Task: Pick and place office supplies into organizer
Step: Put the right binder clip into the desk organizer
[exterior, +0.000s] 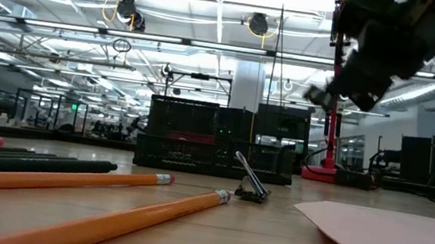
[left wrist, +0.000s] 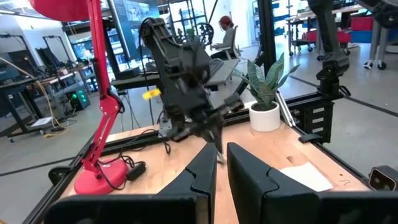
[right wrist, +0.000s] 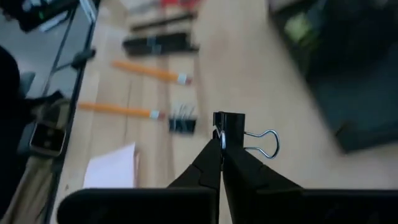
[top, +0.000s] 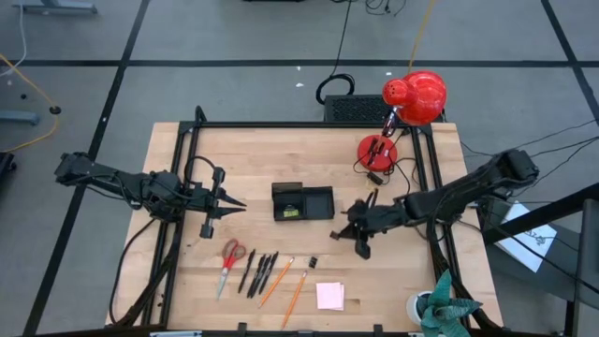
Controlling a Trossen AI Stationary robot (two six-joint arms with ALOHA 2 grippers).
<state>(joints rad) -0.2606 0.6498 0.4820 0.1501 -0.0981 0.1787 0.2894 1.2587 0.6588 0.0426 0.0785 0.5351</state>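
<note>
My right gripper (top: 348, 227) hangs over the table just right of the black organizer (top: 302, 201), shut on a small black binder clip (right wrist: 229, 120). A second clip (top: 312, 265) rests on the wood near the front. Red-handled scissors (top: 229, 257), black pens (top: 260, 273), two orange pencils (top: 285, 285) and a pink sticky-note pad (top: 329, 296) lie flat along the near edge. My left gripper (top: 241, 202) floats left of the organizer, fingers a narrow gap apart (left wrist: 221, 171), holding nothing. My right gripper pinches the clip at the near edge of its black body (right wrist: 222, 134), only at the very fingertips. One wire loop (right wrist: 264, 143) sticks out sideways past the fingers. The fingers slant downward from the table's right side. The clip is lifted clear of the table.
A red desk lamp stands with its round base (top: 377, 150) at the far right, and a potted green plant (top: 440, 309) occupies the near right corner. Black frame rails (top: 182, 187) run along both sides of the tabletop. Bare wood lies between the organizer and the supplies.
</note>
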